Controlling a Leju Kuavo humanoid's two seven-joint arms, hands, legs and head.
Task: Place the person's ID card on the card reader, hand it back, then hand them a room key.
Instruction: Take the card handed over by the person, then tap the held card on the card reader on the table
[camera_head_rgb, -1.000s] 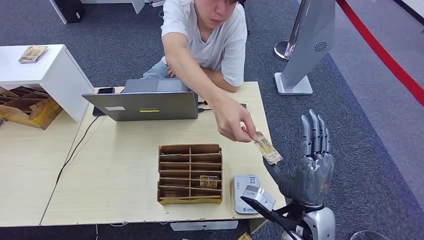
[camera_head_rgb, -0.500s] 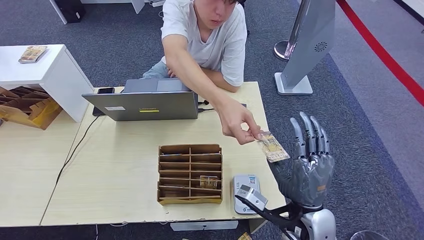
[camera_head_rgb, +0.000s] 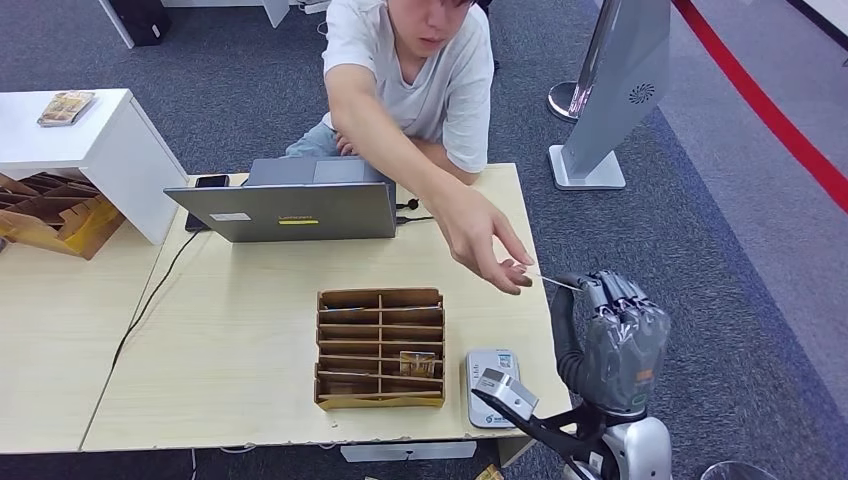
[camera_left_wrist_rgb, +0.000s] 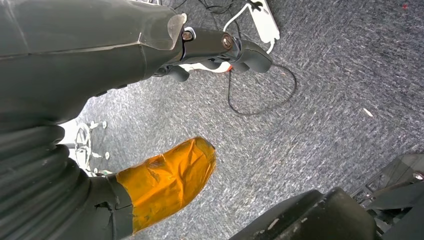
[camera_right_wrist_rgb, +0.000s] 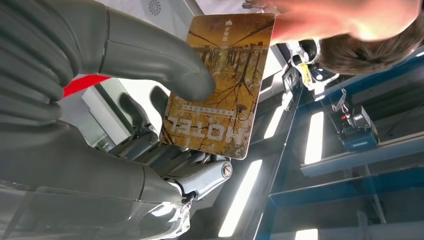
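Observation:
A yellow-brown card (camera_right_wrist_rgb: 220, 75) printed HOTEL sits in my right hand (camera_head_rgb: 615, 330), just off the table's right edge. My thumb (camera_right_wrist_rgb: 165, 60) presses on its face and the darker fingers (camera_right_wrist_rgb: 150, 145) lie behind it. In the head view the card (camera_head_rgb: 555, 283) shows edge-on as a thin line. The person's fingertips (camera_head_rgb: 518, 282) still touch its far end, as do the person's fingers (camera_right_wrist_rgb: 340, 20) in the right wrist view. The white card reader (camera_head_rgb: 492, 385) lies on the table's front edge, left of my right arm. My left hand (camera_left_wrist_rgb: 165, 55) hangs over the carpet, holding nothing, with its orange-taped thumb (camera_left_wrist_rgb: 170, 180) apart.
A cardboard slot organiser (camera_head_rgb: 380, 347) stands mid-table with a card (camera_head_rgb: 417, 362) in a lower slot. Behind it is an open laptop (camera_head_rgb: 285, 205). The person sits at the table's far side, one arm stretched over it. A grey kiosk stand (camera_head_rgb: 620, 90) is at the back right.
My right hand's fingers, upright and spread before, have folded down onto the card. The person brought the card rightward into my hand; it has turned edge-on.

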